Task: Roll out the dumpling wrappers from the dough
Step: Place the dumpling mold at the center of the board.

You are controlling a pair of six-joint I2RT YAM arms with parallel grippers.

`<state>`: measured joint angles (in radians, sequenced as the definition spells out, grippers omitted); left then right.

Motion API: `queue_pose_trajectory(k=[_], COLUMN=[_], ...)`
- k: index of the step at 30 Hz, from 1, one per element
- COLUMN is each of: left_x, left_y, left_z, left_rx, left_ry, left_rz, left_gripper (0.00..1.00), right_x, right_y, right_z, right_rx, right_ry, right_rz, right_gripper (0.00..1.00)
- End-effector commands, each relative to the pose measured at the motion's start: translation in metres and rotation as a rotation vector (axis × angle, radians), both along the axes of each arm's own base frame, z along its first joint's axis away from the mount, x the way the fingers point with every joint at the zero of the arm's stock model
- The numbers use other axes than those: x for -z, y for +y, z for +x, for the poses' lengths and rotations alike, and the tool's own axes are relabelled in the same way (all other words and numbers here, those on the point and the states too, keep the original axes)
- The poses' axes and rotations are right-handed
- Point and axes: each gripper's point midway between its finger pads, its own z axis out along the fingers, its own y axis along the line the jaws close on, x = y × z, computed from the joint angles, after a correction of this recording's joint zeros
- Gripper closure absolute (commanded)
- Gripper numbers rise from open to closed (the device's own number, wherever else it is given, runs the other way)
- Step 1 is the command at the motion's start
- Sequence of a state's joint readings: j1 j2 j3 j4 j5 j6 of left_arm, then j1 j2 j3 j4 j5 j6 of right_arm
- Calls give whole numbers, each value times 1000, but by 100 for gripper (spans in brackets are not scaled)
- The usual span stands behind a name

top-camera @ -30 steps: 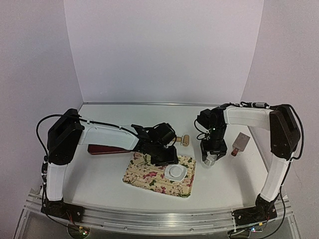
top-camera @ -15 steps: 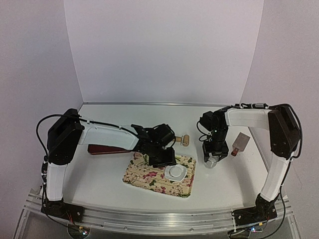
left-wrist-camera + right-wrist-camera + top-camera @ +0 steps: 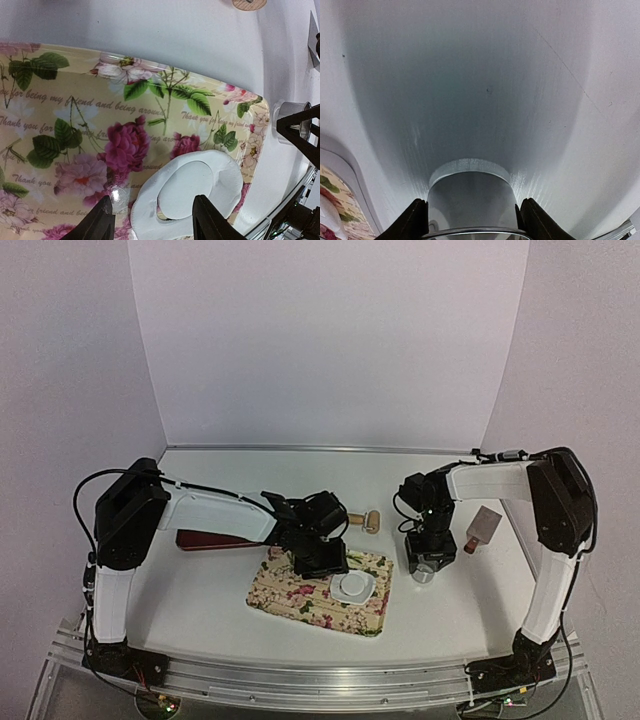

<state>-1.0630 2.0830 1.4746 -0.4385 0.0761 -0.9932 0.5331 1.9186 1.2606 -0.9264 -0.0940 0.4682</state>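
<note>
One flattened white dough sheet [image 3: 227, 177], with one round wrapper [image 3: 187, 190] cut within it, lies on one floral tray [image 3: 60, 125] just under the left claw [image 3: 153, 210], whose jaws are apart and empty. The right claw [image 3: 471, 210] is clamped on one metal ring [image 3: 469, 187], which stands on the surface [image 3: 470, 75] beside the tray.

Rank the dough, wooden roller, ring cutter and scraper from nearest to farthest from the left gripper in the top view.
From the left gripper:
1. Dough, on the tray, just to its right.
2. Wooden roller, behind it, off the tray.
3. Ring cutter, further right, past the tray's edge.
4. Scraper, far right.
</note>
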Motion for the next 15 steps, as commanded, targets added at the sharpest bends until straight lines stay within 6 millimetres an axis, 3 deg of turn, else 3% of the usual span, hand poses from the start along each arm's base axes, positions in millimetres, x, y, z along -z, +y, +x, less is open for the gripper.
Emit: queue_pose_trajectory(k=[1,6,10,15], left_x=[-18,-20,-25,-31], left_y=[0,1,2,1], left_z=[6,7,8,8], left_rx=[-15,-16,-17,-4], left_ry=[-34,-40,-58,-73], left_rz=[-30,-30,-41,-66], left_gripper=[46,45,44,44], right_x=[-5,-10,-24,-67], right_y=[-1,0,2,16], right_z=[4,2,5,13], right_rx=[-16,-37,-53,-31], right_ry=[-27,-34,-71,-170], right_rz=[-2,16,44,152], right_gripper=[47,27,23,23])
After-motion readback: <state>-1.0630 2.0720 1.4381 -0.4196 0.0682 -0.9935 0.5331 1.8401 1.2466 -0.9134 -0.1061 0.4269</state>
